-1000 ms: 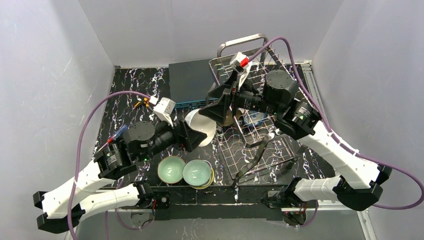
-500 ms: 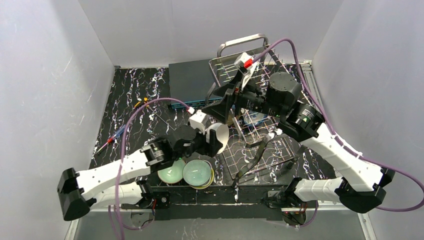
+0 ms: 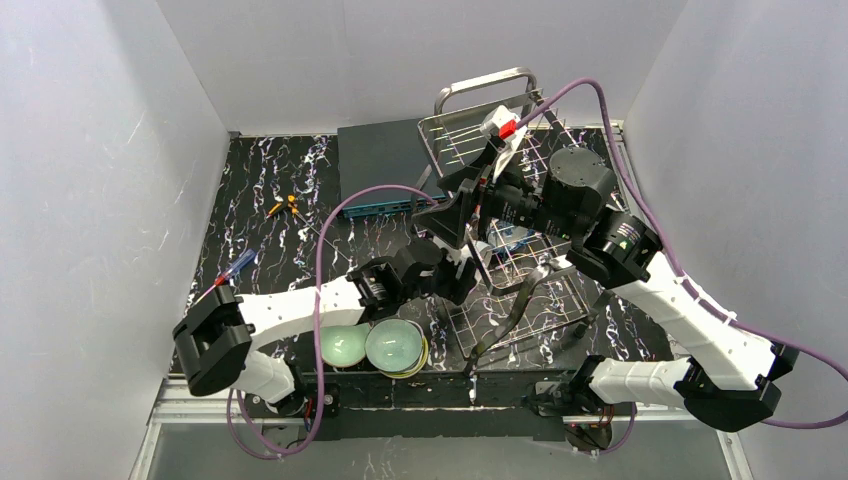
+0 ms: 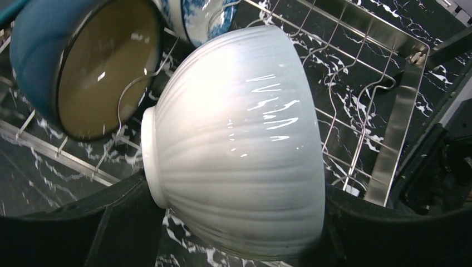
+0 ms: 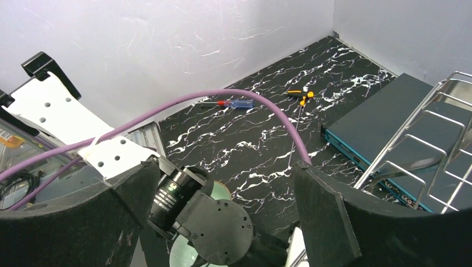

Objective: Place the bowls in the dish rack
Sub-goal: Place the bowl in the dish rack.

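Note:
My left gripper [image 4: 239, 225] is shut on a white ribbed bowl [image 4: 245, 144], held on its side low over the tines of the steel dish rack [image 4: 402, 105]. In the rack lie a bowl with a blue outside and beige inside [image 4: 100, 67] and a blue-patterned bowl [image 4: 192, 22]. In the top view the left gripper [image 3: 455, 278] reaches into the rack's near left part [image 3: 560, 320]. My right gripper [image 3: 452, 212] hovers open and empty just above it. Two pale green bowls [image 3: 345, 347] [image 3: 393, 345] sit at the near table edge, the right one on a lime-yellow bowl.
A flat dark-teal box [image 3: 380, 165] lies behind the rack's left side and shows in the right wrist view [image 5: 384, 128]. A screwdriver [image 3: 225, 275] and an orange-handled tool [image 3: 283, 207] lie on the black marbled table at left. Grey walls surround the table.
My left arm has swung right, carrying the white bowl from the table left of the rack into the rack's near left part. The right gripper has shifted slightly right.

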Robot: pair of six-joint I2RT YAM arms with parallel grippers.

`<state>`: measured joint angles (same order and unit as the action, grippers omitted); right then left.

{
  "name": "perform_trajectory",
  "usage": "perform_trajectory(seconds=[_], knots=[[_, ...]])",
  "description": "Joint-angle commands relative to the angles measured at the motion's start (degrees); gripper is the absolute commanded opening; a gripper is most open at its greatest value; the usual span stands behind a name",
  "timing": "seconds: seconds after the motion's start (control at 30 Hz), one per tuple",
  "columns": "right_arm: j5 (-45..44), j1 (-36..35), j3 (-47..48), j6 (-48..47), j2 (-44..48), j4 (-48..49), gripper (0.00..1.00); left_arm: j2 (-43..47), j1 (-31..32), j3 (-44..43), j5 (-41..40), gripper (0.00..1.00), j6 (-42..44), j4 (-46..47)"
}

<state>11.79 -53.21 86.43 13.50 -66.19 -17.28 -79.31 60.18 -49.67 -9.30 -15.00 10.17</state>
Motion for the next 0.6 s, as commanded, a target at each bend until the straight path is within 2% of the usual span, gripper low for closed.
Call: perform_trajectory(seconds=[0.0, 0.23, 0.57], knots=[[-2.1, 0.3, 0.2, -1.4, 2.2, -0.3, 0.96, -2.8, 0.1, -4.7, 1.1, 0.00, 9.4, 10.5], [-3.1, 0.3, -0.1, -1.6, 3.3, -1.2, 0.96, -10.8, 0.1, -8.1, 3.5, 0.00, 19.1, 15.5], [-3.7, 0.3, 0.3, -1.9, 3.9, -2.8, 0.97, -19.0, 0.0, -13.3, 3.5, 0.00, 25.5, 17.4]])
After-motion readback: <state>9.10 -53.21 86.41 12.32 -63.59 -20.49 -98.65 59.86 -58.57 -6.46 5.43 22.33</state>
